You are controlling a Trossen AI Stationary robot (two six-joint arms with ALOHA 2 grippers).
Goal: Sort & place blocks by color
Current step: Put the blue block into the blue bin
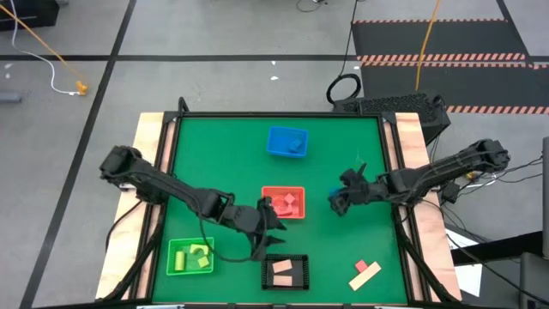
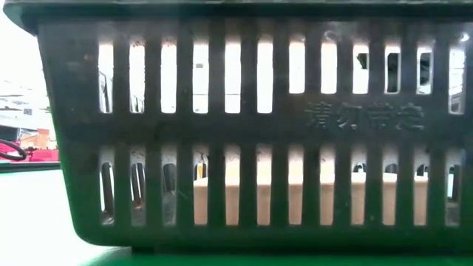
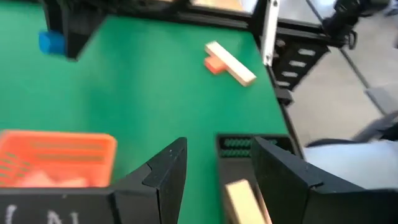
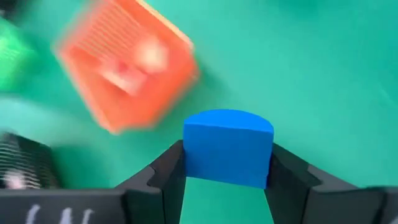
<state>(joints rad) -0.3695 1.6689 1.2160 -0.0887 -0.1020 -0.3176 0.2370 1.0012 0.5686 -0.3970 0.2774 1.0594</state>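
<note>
Black slatted plastic bin fills the low view, tan blocks inside. From above, the left hand hangs between red bin and black bin on the green surface; its wrist view shows fingers apart, empty. Right hand clamps a blue rounded wooden block.

High view: straight down, sees the whole counter.
Low view: counter height, basically jammed up against the black bin.
Wrist views: both close, angled down; both catch the red bin.
</note>
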